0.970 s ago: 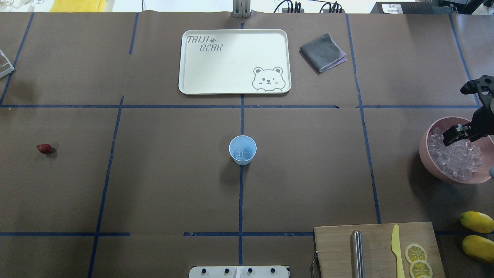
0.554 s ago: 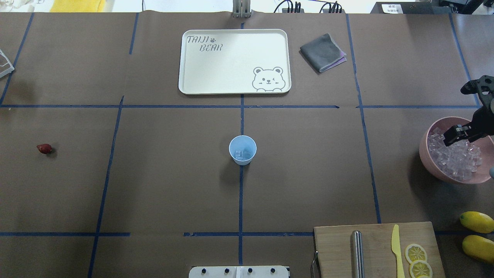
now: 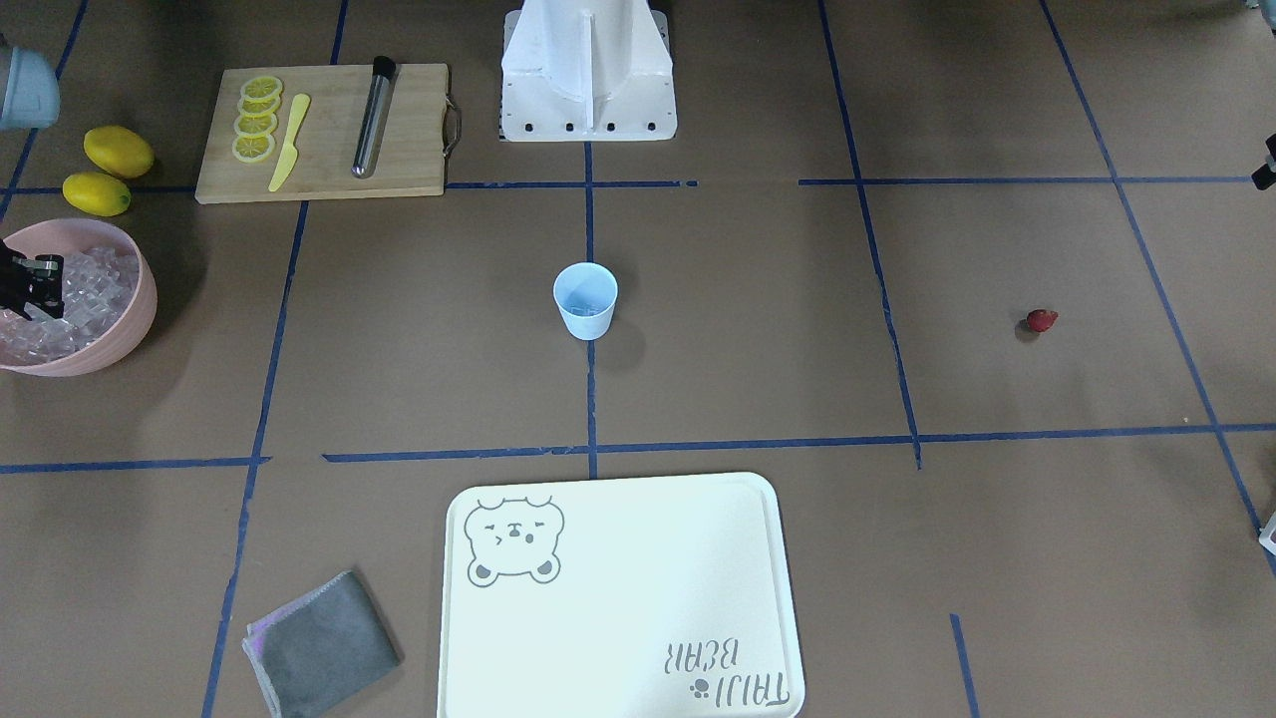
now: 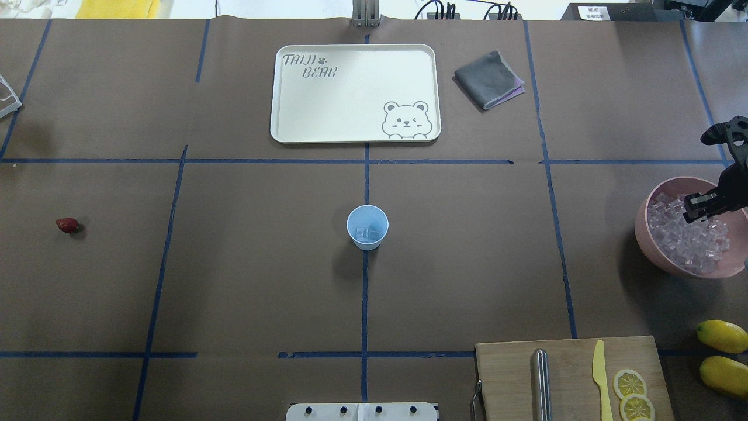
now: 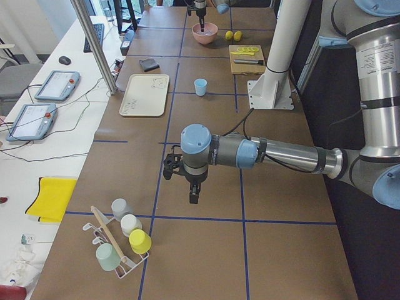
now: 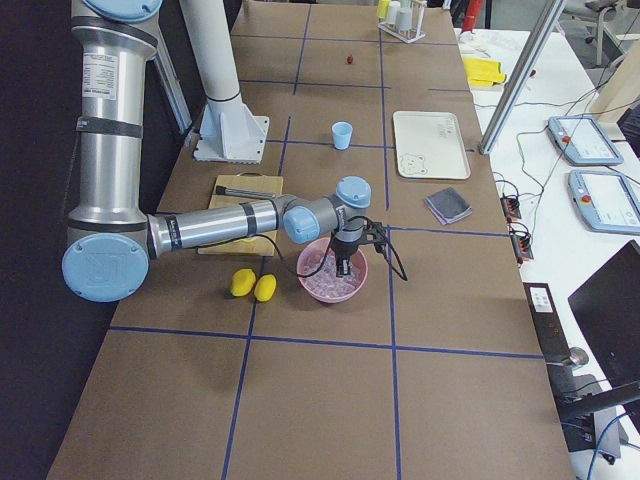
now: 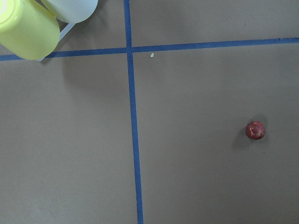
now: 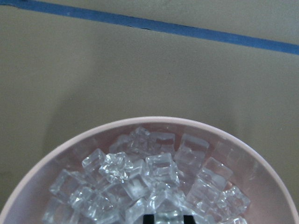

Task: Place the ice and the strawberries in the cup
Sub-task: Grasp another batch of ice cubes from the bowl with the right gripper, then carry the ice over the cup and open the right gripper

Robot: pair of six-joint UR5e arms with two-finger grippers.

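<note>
Ice, small clear glassy cubes (image 4: 692, 242), heaps a large pink bowl (image 4: 643, 231) at three o'clock from the small pale blue plastic cup (image 4: 367, 227), right gripper (image 4: 694, 207) just above, jaws narrow, perhaps pinching a cube; dark red strawberry (image 4: 67, 225) at nine, cream tray (image 4: 280, 88) at twelve; left gripper (image 5: 194, 197) jaws: cannot tell.

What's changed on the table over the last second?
The right gripper slid a little to the robot's right, farther over the ice in the pink bowl. Whether it has taken hold of a cube, I cannot tell. The cup, the strawberry and the tray stayed where they were.
</note>
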